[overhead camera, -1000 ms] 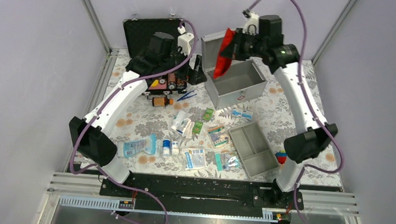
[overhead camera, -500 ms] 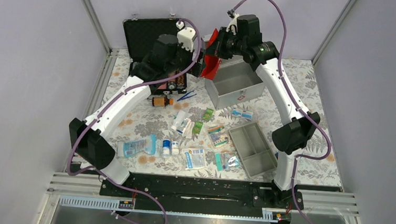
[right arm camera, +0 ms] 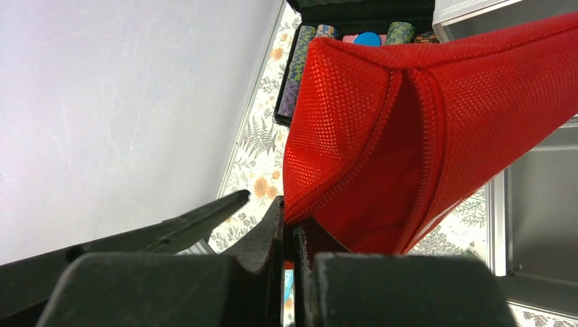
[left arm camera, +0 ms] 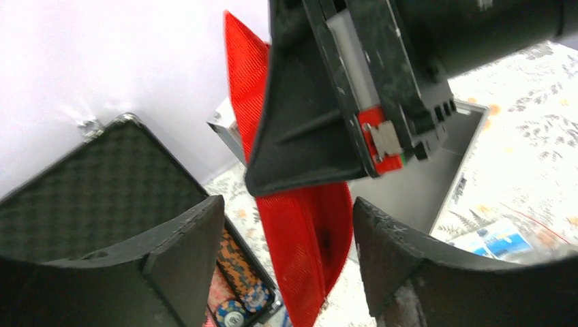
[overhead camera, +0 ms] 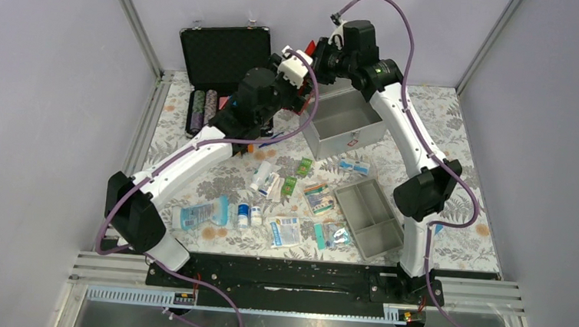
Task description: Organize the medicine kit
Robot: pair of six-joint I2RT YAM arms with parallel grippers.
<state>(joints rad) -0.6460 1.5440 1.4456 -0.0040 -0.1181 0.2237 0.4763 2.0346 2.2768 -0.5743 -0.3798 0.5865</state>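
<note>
Obs: right hand (right arm camera: 290,228) is clamped shut on one edge of the red pouch (right arm camera: 409,136), holding it aloft so it hangs between the spread jaws of the left hand (left arm camera: 287,204), open and not touching; likely a handover. Box (overhead camera: 343,121) stands open at the back of the counter (overhead camera: 457,144), just right of the pouch. Tray (overhead camera: 367,215) lies apart, nearer the front.

open grey metal box (overhead camera: 347,139) far centre, empty grey divided tray (overhead camera: 370,215) nearer, apart
</note>
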